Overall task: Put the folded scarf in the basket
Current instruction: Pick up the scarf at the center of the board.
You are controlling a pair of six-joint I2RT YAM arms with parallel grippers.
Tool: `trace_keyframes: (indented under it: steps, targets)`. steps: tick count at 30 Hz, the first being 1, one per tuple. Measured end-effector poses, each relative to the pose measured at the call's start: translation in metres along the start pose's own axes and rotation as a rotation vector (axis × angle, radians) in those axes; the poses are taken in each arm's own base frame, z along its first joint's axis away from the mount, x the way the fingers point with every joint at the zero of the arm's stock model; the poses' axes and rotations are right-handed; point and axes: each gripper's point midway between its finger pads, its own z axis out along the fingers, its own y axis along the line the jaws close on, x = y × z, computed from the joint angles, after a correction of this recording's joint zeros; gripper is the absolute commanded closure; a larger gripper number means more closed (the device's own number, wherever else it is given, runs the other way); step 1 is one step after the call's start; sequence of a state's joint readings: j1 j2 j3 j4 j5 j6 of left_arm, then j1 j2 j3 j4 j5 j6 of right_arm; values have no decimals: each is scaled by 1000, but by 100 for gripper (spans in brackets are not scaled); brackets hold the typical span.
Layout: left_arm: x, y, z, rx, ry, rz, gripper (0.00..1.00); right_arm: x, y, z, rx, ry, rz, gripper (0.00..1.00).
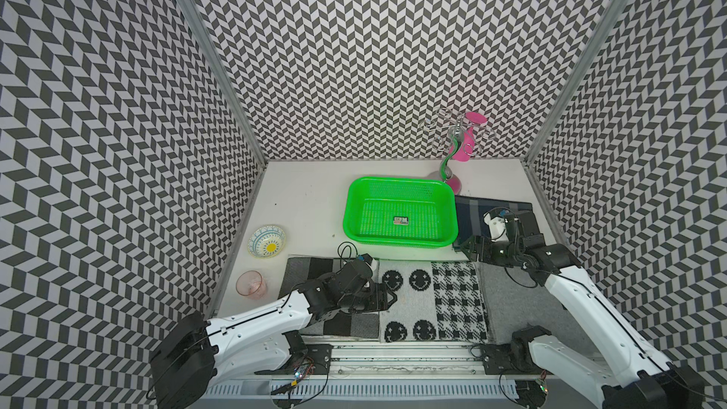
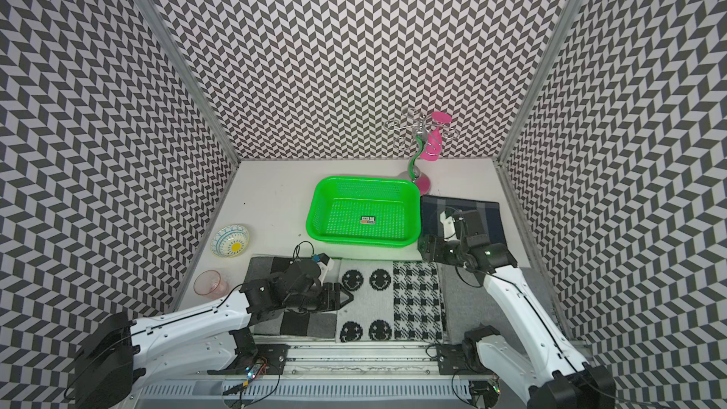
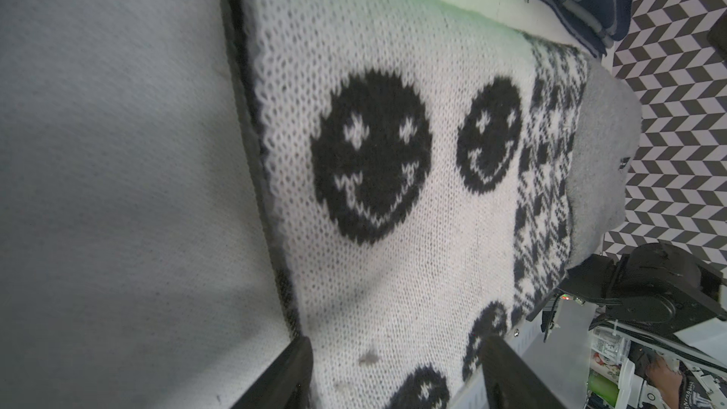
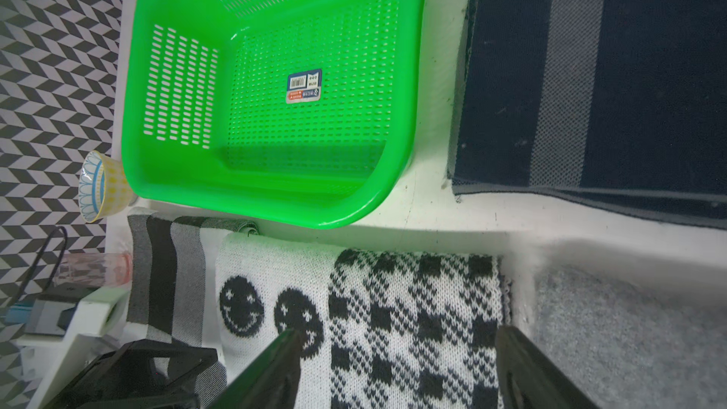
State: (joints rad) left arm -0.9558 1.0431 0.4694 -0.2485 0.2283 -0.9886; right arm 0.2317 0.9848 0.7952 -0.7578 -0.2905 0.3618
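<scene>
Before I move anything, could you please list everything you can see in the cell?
basket: one, green, table centre, empty but for a sticker
knit scarf: one, white and black with smileys and checks, front centre
striped scarf: one, grey and black, front left
grey cloth: one, grey, front right
navy scarf: one, navy with grey stripes, right of the basket
bowl: one, white, blue and yellow, left of the basket
cup: one, clear pink, front left
rack: one, silver, back right, a pink item on it
left gripper: one, black, open, over the knit scarf's left edge
right gripper: one, black, open, near the basket's front right corner
</scene>
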Motion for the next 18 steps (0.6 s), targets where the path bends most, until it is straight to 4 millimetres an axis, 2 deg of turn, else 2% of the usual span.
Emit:
trace_keyframes:
  steps: [6,12,18]
  targets:
    - [4,9,19,-69,44,15,27,5,0,0,-2,22,12,19]
    - [-11,4,24,-119,19,57,27,11,0,-1,-9,28,24,19]
    - [-10,19,28,-200,32,78,26,18,-3,-2,-11,36,37,19]
